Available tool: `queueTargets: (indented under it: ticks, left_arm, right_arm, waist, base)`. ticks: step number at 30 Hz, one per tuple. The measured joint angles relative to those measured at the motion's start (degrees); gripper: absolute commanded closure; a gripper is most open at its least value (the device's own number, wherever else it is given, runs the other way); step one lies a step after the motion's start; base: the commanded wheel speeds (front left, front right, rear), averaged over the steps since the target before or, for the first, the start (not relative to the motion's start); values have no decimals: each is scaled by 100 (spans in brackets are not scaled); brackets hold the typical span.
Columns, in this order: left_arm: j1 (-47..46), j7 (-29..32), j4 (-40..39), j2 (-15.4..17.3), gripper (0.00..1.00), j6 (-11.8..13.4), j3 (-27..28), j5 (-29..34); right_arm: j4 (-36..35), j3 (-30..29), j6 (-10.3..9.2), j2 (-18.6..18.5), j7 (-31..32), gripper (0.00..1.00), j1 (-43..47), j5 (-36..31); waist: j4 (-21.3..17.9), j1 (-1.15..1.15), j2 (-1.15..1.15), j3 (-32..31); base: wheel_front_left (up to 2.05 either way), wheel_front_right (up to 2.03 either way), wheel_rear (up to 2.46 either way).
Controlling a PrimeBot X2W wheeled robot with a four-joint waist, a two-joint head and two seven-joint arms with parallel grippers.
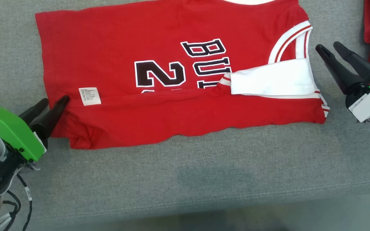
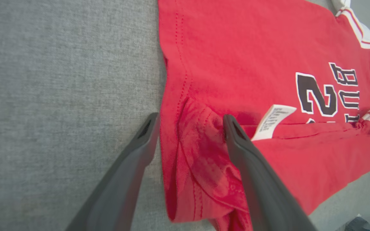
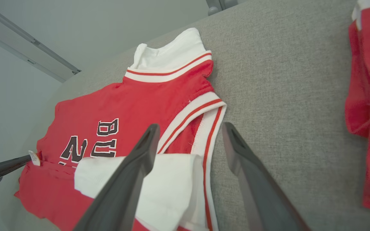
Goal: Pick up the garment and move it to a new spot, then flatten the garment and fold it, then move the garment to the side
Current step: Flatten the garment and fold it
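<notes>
The red jersey (image 1: 124, 41) lies partly folded on grey upholstery (image 1: 204, 166). The left gripper (image 1: 55, 99) at its left hem and the right gripper (image 1: 328, 45) by its right armhole both have their fingers spread wide, holding nothing.

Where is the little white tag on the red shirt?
Find the big red jersey on the grey cushion. Near its left end, close to the left gripper, lies the tag. Unlike the white trim and flap at the other end, it is a tiny square with small print.
</notes>
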Motion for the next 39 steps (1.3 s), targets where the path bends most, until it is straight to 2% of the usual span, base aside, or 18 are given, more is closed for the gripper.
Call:
queueTargets:
  ticks: [2, 6, 10, 21, 30, 39]
  left_arm:
    - [104, -183, 24, -16, 0, 38, 73, 23]
    - [513, -603, -10, -355, 0, 38, 144, 8]
    - [804, -857, -38, -504, 0, 38, 211, -41]
    - [1433, -1198, -98, -386, 0, 38, 509, -81]
    - [1807, -1065, -391, -442, 0, -19, 371, -459]
    - [1924, -983, -397, -502, 0, -46, 342, -577]
  right_arm:
    - [3, -3, 8, -22, -130, 0, 55, -136]
    - [46, 85, 8, -104, -308, 0, 583, -314]
    - [83, 155, 8, -134, -415, 0, 1037, -338]
    - [93, 243, -1, -115, -538, 0, 1619, -287]
    - [70, 285, -1, -122, -539, 0, 1716, -247]
    - [16, 286, -1, -160, -538, 0, 1729, -243]
  waist:
    - [-9, 0, 0, -51]
    - [-20, 0, 0, -179]
    - [-5, 0, 0, -281]
    - [31, 0, 0, -466]
    - [63, 0, 0, -469]
    - [106, 0, 0, -456]
  base:
    - [0, 0, 0]
    - [0, 0, 0]
    - [0, 0, 0]
    - [0, 0, 0]
    - [0, 0, 0]
    - [0, 0, 0]
